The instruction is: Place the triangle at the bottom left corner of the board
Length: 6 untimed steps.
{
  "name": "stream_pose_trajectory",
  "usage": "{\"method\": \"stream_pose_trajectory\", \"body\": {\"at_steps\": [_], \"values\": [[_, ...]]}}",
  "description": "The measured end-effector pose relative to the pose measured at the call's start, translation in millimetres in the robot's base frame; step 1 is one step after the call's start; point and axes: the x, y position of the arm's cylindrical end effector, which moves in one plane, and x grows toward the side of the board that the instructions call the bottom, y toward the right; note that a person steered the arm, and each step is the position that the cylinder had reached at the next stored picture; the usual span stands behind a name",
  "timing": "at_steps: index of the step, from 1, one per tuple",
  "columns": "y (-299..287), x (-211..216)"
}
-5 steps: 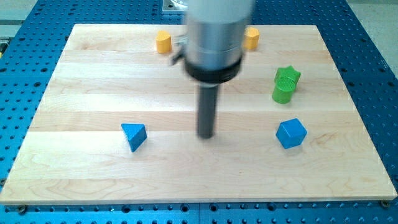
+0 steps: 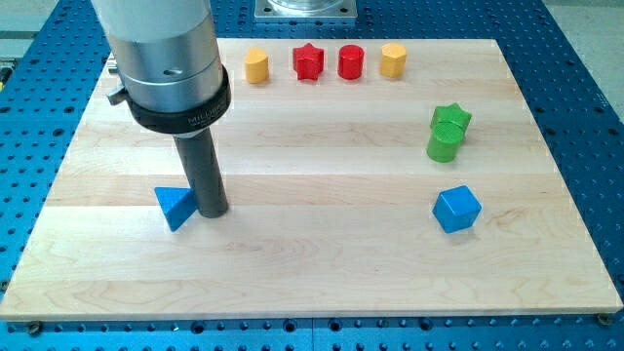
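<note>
A blue triangle block point(image 2: 174, 207) lies on the wooden board point(image 2: 322, 263), left of centre and toward the view's bottom. My tip point(image 2: 214, 211) rests on the board right against the triangle's right side, touching it. The rod rises from there to the large grey arm body at the view's top left. The board's bottom left corner point(image 2: 29, 310) is bare wood below and left of the triangle.
A blue cube point(image 2: 456, 209) sits at the right. Two green blocks point(image 2: 448, 133) stand together above it. Along the top edge stand a yellow block point(image 2: 256, 66), a red star point(image 2: 308, 61), a red cylinder point(image 2: 351, 62) and another yellow block point(image 2: 393, 59).
My tip has moved left from the board's middle to the triangle's right side. The triangle has slid to the left. The red blocks at the top have come into view.
</note>
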Motion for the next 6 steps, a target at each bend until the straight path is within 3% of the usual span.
{"method": "stream_pose_trajectory", "body": {"at_steps": [6], "values": [[-109.5, -3.9]]}}
